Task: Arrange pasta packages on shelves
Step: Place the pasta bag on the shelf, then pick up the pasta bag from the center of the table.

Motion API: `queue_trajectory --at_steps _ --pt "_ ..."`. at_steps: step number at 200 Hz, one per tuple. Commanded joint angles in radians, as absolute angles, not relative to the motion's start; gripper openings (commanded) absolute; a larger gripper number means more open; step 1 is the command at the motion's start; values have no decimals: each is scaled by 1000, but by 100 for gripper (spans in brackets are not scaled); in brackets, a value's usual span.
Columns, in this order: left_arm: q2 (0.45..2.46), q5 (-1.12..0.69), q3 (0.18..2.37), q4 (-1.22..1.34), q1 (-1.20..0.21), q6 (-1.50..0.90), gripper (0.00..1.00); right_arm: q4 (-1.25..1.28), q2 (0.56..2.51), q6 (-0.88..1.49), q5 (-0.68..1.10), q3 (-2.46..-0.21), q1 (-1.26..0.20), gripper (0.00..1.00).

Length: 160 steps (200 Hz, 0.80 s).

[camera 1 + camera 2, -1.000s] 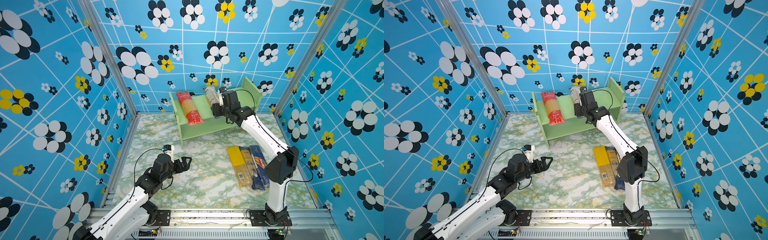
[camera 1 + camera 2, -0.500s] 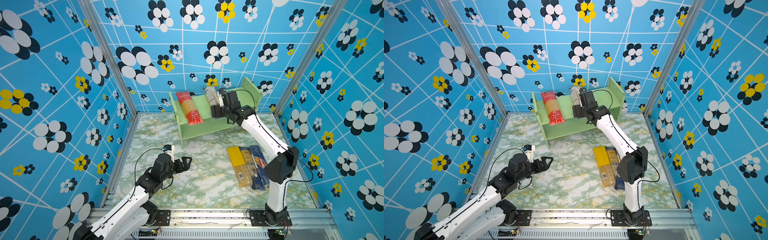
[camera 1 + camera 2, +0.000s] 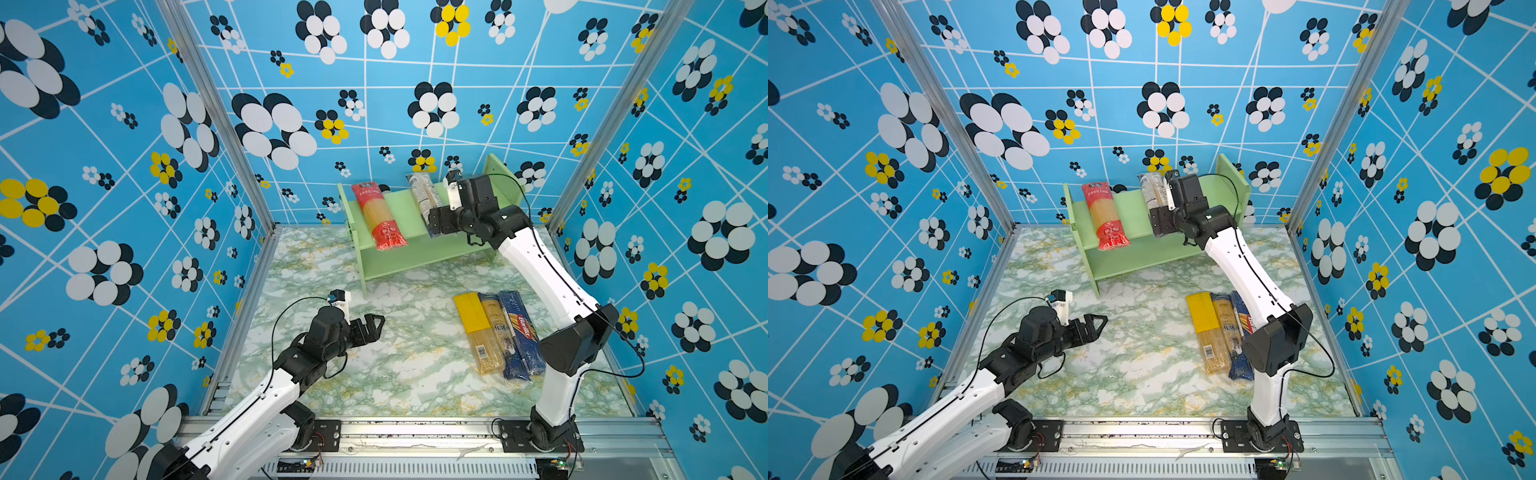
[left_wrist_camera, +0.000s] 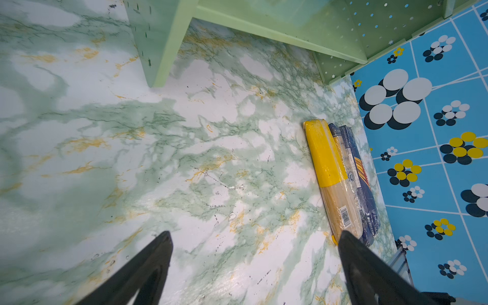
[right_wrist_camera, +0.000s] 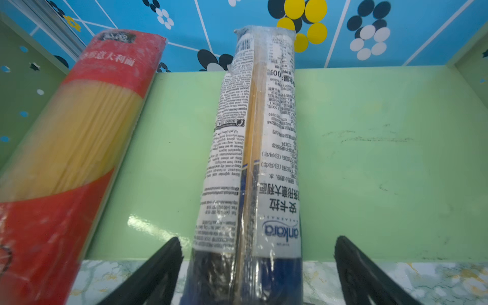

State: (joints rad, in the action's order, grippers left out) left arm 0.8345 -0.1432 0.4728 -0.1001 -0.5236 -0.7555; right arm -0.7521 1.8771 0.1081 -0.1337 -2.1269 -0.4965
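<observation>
Now the right gripper [image 5: 258, 238] has its fingers spread wide on both sides of the clear pack with white label [image 5: 253, 148], with a gap on one side, so it does not pinch it. This pack lies on the top board of the green shelves [image 3: 415, 257], with its near end over the front edge. The red pack [image 3: 380, 218] lies beside it, a little apart. The yellow pack [image 3: 473, 328], the brownish pack [image 3: 496, 332] and the dark blue Barilla pack [image 3: 521, 332] lie side by side on the marble table [image 3: 395, 374]. The left gripper [image 4: 254, 233] hovers above the table, also spread and holding nothing
</observation>
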Motion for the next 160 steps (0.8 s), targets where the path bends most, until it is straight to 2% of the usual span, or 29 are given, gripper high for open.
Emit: queue_trajectory --at_steps 1,46,72,160 --pt "837 -158 502 -81 -521 -729 99 -825 1820 107 -70 -2160 -493 94" --pt "855 -174 519 -82 -518 -701 99 -980 1753 161 -1 -2156 -493 96" --pt "875 -203 526 -68 -515 -678 99 -1040 1684 196 17 -2068 -492 99" --pt "929 -299 544 -39 -506 -636 99 -888 1304 388 56 -1342 -493 99"
